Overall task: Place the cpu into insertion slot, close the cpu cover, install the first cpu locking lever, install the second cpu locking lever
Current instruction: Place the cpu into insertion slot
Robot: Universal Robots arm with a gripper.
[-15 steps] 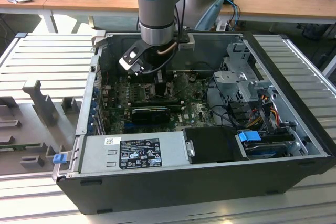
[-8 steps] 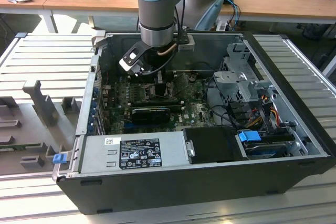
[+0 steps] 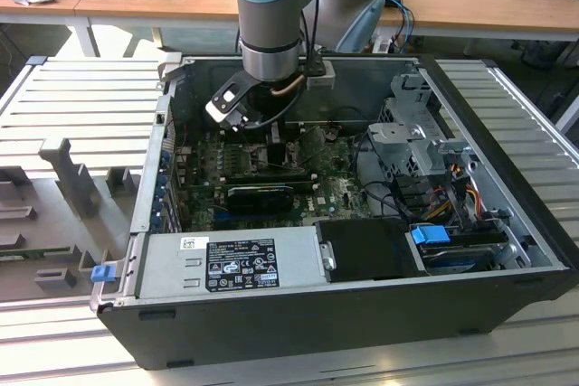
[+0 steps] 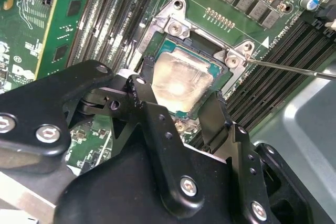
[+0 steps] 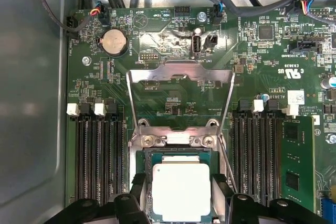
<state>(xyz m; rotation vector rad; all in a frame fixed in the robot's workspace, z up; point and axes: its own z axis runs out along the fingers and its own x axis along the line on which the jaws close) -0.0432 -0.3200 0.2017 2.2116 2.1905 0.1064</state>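
The cpu (image 5: 181,190), a pale silvery square, lies flat in the insertion slot (image 5: 178,153) on the green board. In the second wrist view the cpu (image 4: 181,80) reflects light inside the slot's frame (image 4: 176,43). My gripper (image 5: 179,188) stands open over it, one black finger on each side of the chip with a thin gap to its edges; the fingers (image 4: 149,103) flank it the same way in the second wrist view. The cpu cover (image 5: 181,72) is swung open, away from the slot. A thin wire locking lever (image 4: 294,70) stands free beside the slot.
The board lies inside an open computer case (image 3: 298,314); the arm's wrist (image 3: 269,51) reaches down into it. Black memory slots (image 5: 100,150) run on both sides of the socket. A power supply (image 3: 235,264) and drive cage (image 3: 416,142) crowd the case.
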